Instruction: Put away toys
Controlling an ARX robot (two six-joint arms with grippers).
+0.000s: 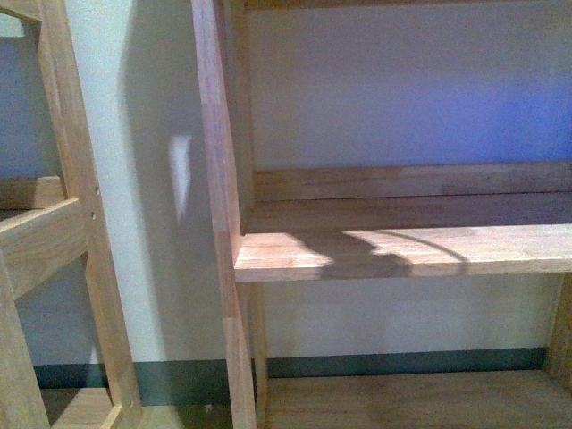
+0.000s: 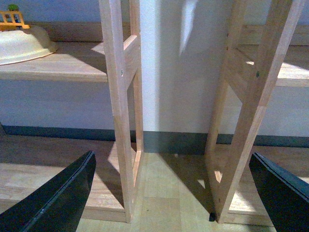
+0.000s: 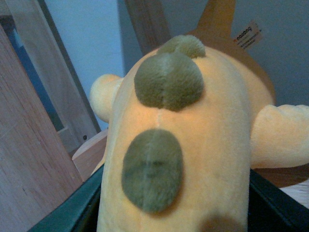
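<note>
Right wrist view: plush (image 3: 193,145) fills the frame, cut off at the bottom, clamped between the right gripper (image 3: 176,212) jaws. Left gripper (image 2: 174,193) jaws spread, holding nothing, before shelf posts (image 2: 120,111). Front view: bare shelf (image 1: 402,246), no arms visible.

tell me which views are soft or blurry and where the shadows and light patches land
Front view: soft focus, bluish cast, a sunlit patch crossed by a curved shadow on the shelf board. Left wrist view: sharper, the frame posts cast shadows on the floor, pale light patch on the wall. Right wrist view: the plush toy fills the frame, close and slightly blurred.
</note>
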